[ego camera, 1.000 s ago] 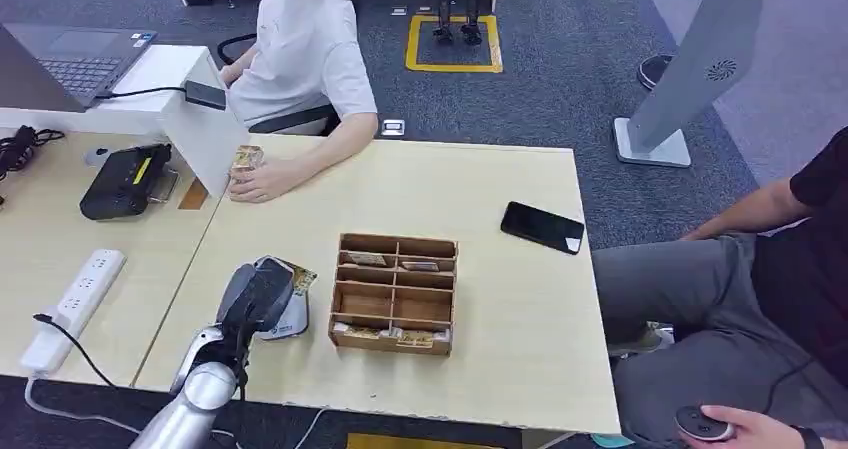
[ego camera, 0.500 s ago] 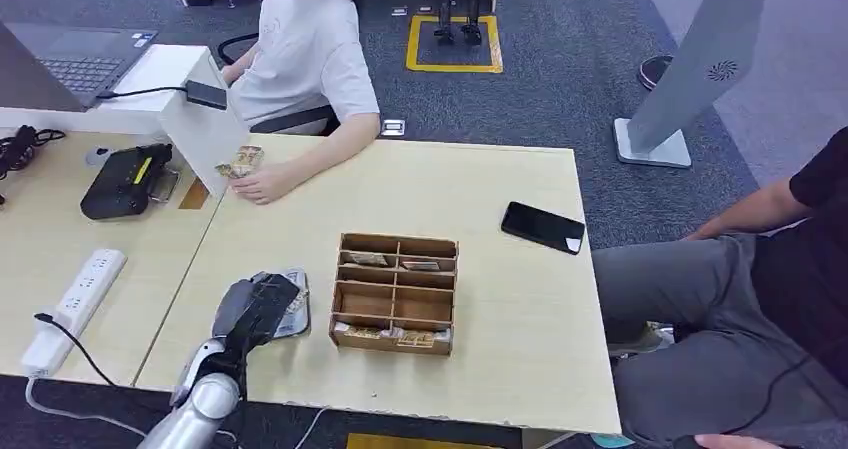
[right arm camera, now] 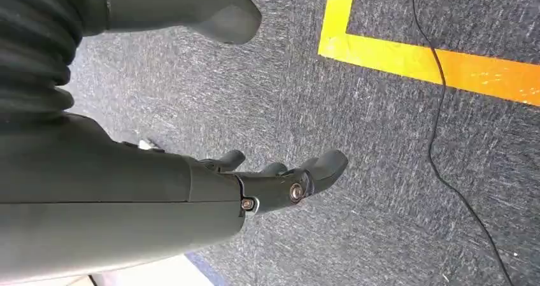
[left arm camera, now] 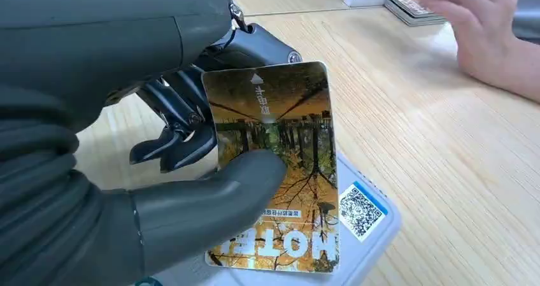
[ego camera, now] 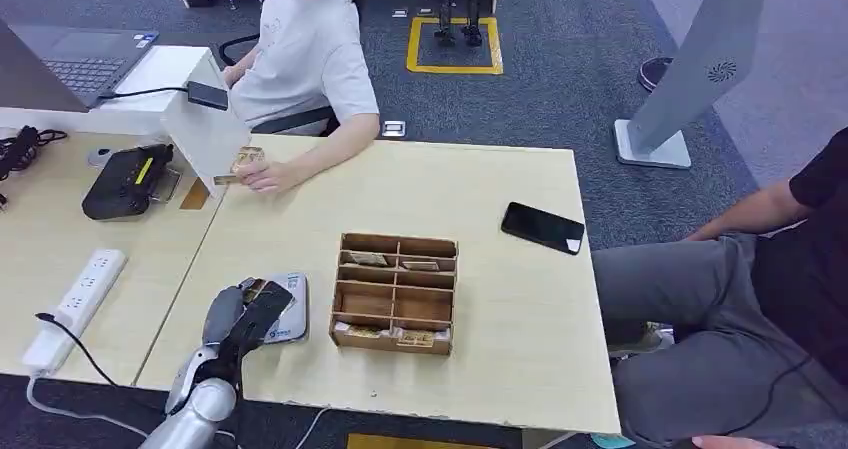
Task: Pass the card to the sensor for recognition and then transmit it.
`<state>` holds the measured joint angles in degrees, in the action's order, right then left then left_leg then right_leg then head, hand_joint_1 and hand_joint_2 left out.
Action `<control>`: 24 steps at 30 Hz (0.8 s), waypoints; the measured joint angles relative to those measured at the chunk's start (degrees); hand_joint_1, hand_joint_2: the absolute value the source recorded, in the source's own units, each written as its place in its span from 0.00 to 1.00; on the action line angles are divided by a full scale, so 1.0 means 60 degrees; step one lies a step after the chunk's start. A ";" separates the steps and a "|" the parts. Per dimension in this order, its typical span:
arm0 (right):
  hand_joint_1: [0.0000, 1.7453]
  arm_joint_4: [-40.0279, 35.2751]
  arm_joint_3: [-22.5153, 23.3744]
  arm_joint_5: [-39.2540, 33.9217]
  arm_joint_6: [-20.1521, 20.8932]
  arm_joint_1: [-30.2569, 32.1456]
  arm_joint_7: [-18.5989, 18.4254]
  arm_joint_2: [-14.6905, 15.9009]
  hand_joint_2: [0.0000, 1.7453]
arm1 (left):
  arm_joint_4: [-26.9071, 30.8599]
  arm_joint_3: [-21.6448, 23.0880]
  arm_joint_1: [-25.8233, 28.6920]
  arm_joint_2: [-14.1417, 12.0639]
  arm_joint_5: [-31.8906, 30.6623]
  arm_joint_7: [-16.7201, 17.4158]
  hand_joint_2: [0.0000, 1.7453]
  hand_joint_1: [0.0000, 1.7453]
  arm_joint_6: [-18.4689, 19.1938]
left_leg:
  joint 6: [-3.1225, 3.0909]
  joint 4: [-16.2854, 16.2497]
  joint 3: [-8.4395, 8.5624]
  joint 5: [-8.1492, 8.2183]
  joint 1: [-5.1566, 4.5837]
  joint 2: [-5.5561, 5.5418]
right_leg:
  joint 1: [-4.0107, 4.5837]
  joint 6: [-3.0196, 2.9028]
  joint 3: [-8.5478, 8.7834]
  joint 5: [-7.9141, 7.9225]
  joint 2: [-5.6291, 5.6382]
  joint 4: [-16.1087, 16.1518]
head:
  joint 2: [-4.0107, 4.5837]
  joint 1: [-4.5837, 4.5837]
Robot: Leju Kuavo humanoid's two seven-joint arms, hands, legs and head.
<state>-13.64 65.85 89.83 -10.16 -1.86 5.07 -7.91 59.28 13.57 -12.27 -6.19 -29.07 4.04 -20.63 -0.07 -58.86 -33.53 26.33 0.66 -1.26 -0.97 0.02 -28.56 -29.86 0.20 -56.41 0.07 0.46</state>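
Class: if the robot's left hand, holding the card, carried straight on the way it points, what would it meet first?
Probably the sensor, which lies directly beyond the card held by the left hand; the remaining gap is unclear.

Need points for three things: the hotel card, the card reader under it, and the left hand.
hotel card (left arm camera: 299, 117), left wrist view, on the printed face above the thumb.
card reader (left arm camera: 372, 219), left wrist view, on its pale top beside the QR sticker.
left hand (ego camera: 240, 319), head view, on the back of the hand.
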 joint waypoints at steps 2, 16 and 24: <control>0.00 0.0015 -0.0004 0.0000 0.0000 -0.0006 0.0000 0.0000 1.00 | -0.0073 -0.0040 -0.0001 0.0022 -0.0102 0.0000 1.00 1.00 -0.0040 | 0.0000 0.0001 0.0010 0.0000 0.0000 0.0001 | 0.0001 0.0000 -0.0002 0.0000 0.0000 0.0000 | 0.0000 0.0000; 0.00 0.0022 -0.0011 -0.0066 0.0022 -0.0010 0.0095 0.0000 1.00 | 0.0161 -0.0302 0.0111 0.0142 0.0569 -0.0652 1.00 1.00 0.0754 | -0.0001 0.0001 0.0018 -0.0010 -0.0001 -0.0005 | 0.0000 0.0003 0.0006 0.0002 -0.0006 -0.0002 | 0.0000 0.0000; 0.00 0.0142 -0.0066 -0.0018 -0.0168 -0.0010 0.0313 0.0073 1.00 | 0.1951 -0.0550 0.0249 0.0065 0.6633 -0.2670 1.00 1.00 0.3326 | -0.0002 -0.0007 -0.0033 -0.0031 0.0008 -0.0021 | 0.0005 0.0007 -0.0044 0.0011 -0.0023 -0.0003 | 0.0000 0.0011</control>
<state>-12.79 65.46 89.72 -11.17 -1.92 6.95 -7.47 70.98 10.27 -10.78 -5.79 10.73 -11.98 -0.68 -0.09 -58.91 -33.73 26.14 0.71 -1.39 -0.94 0.06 -28.83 -29.80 0.07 -56.43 0.07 0.52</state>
